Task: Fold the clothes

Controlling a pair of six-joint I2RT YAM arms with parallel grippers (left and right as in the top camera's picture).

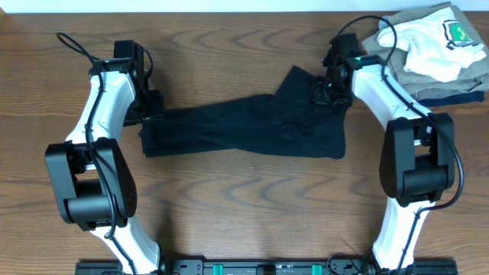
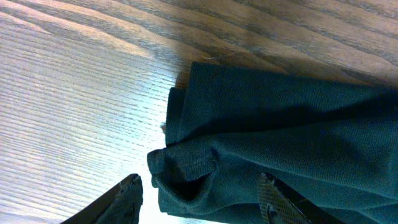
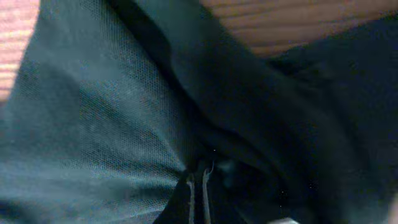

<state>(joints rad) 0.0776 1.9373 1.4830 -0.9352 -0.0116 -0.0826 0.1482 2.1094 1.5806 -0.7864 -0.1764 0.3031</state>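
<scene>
Table: wood, front half bare.

Shirt: lies across the table's middle, pulled out left to right as a long bunched band. A flap stands up at its far right corner. Logo and label are not visible. It is a black knit and looks soft, light and limp. My guess is it sags and creases wherever unsupported, and drags on the wood rather than sliding. Not fragile. Best taken by pinching an edge or corner at both ends together, so it lifts as a sheet and not a rope.

Pile: far right corner, white garment on top, khaki and navy under. It is just beside the right arm and apart from the shirt. A wide swing of that arm could catch it. Nothing else crowds the shirt.

Right gripper: closed on the shirt's raised flap. In the wrist view, cloth is pinched between its fingertips.

Left gripper: jaws apart, straddling the shirt's bunched left corner, one finger over wood and one over cloth. It holds nothing. Cannot tell whether it touches the cloth.
</scene>
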